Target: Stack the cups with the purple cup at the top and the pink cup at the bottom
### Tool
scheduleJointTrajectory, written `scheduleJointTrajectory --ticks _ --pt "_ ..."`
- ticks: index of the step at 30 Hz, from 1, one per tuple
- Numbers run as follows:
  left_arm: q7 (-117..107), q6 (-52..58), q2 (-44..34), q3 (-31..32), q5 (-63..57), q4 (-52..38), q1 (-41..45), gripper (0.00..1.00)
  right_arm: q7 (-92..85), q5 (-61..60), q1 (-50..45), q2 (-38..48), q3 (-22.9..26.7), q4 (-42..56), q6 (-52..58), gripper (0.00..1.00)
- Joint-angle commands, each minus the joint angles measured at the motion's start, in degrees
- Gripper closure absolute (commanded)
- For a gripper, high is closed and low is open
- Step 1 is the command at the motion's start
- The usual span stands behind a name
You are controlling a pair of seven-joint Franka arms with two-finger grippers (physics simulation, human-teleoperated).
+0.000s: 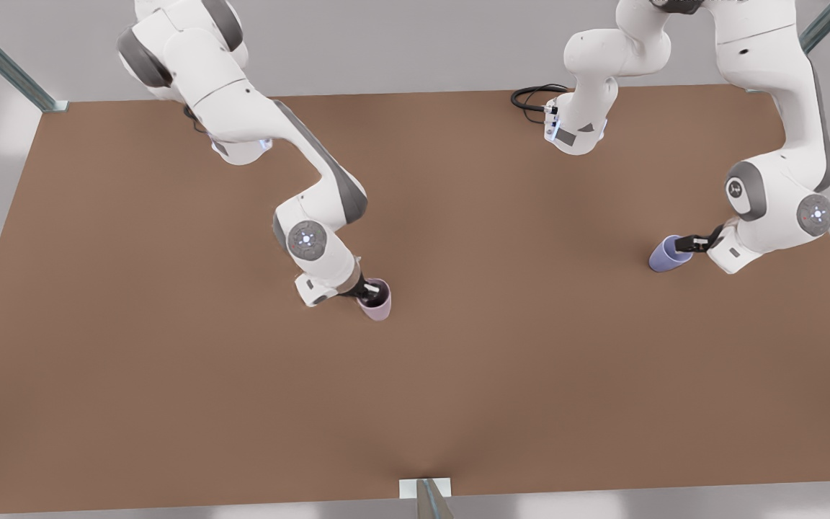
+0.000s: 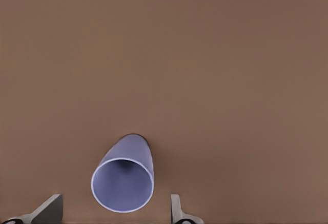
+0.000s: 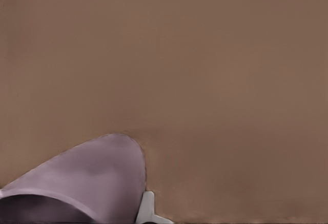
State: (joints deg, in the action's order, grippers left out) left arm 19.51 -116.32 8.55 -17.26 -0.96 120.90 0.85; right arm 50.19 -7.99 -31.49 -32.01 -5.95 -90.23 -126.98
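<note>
Partly hidden, right tool straddles pink cup rim; left tool open beside purple cup.

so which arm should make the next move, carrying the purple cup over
Left. Its open gripper straddles the purple cup at the front view's right. The right gripper sits at the pink cup, which stays as the base.

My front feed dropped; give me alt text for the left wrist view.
The purple cup stands on the brown table, its open mouth toward the camera. The left pincer is open, a fingertip on either side of the cup, neither touching it.
</note>
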Motion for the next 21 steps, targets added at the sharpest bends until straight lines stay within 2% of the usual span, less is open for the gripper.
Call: scheduleJointTrajectory --ticks 1,2,4,7,14,15,16,20,21 --pt "0.0 -0.1 0.1 -0.1 0.0 0.0 -0.1 0.00 1.4 0.3 -0.6 -0.9 0.0 1.7 1.0 0.79" --pt "0.0 -0.8 0.9 -1.1 0.0 0.1 -0.1 0.00 6.0 0.9 -2.8 -3.9 0.0 6.1 2.2 0.79" --pt "2.5 -1.8 2.3 -1.6 0.0 0.1 -1.3 0.00 8.9 0.9 -4.9 -4.9 -0.4 6.4 2.2 0.79" --pt "2.5 -2.2 3.3 -1.6 0.0 0.8 -2.2 0.00 14.5 3.6 -8.1 -14.5 -0.3 16.4 3.3 0.79" --pt "2.5 -4.7 5.9 -3.1 0.2 2.7 -2.8 0.00 14.7 3.5 -8.1 -16.4 -0.3 16.5 2.4 0.79" --pt "2.5 -4.7 6.2 -3.2 1.2 2.7 -2.8 0.00 14.8 3.5 -8.1 -16.6 -0.3 16.5 2.4 0.68" --pt "2.5 -5.1 6.9 -3.2 1.5 2.7 -2.8 0.00 14.8 3.5 -8.1 -16.9 -0.3 16.4 2.4 0.65" --pt "2.5 -6.2 9.3 -3.1 3.6 2.7 -3.0 0.00 14.9 3.4 -8.1 -17.1 -0.3 16.1 1.2 0.64" --pt "2.5 -6.7 9.9 -3.1 3.7 2.8 -3.0 0.09 14.8 3.4 -8.1 -17.2 -0.3 16.2 1.2 0.63"
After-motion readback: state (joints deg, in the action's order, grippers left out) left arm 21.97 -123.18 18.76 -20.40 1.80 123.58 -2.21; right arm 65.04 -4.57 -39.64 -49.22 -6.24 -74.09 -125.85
